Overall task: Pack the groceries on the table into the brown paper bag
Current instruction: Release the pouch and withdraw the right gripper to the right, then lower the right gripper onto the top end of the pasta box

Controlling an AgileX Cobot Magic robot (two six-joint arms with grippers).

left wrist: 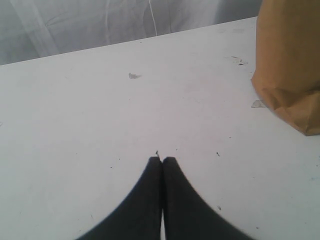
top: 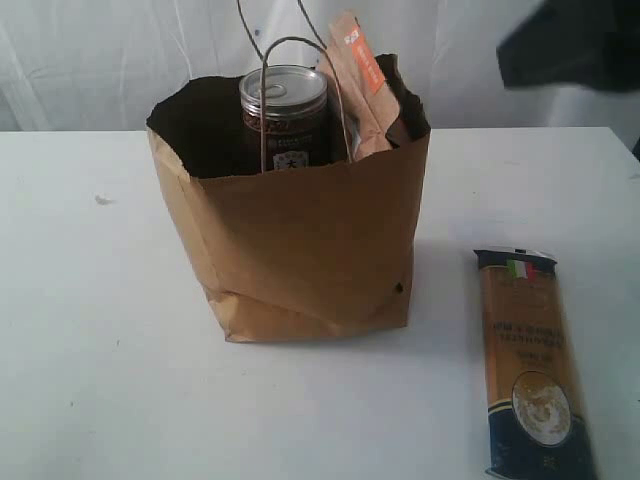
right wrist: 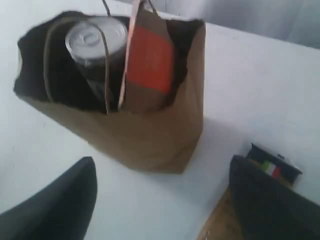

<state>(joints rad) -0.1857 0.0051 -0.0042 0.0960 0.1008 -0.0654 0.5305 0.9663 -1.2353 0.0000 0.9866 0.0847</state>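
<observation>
Seeing left jaws clenched tip to tip, empty, low over bare desk (left wrist: 75,125). Bag corner off to one side in that wrist view.

Spotting one small scrap (top: 103,199) on the desk, left of the bag.

Mid-desk: one brown paper bag (top: 300,240), upright, mouth up, long axis vertical, lower front creased and folded in. Counting two cord handles (top: 295,45): one loop arching in front of the can, the other running up out of frame.

Inside, left part: one dark pull-tab can (top: 285,110), upright, axis vertical, lid up and clear of the front rim.

Just beside it on the right: one brown-orange pouch (top: 362,85), standing on end, long axis near vertical, top tipped toward the can and poking well above the rim. Cannot tell whether touching the can. Rest of the bag's inside too dark to read.

Right of the bag, apart from it: one long brown-blue spaghetti pack (top: 530,370), flat on the desk, long axis running near to far, flag end pointing to the far edge.

Right jaws released, spread wide, nothing between, hanging above the desk with the bag ahead and one side overlapping the pack's flag end in the right wrist view.
</observation>
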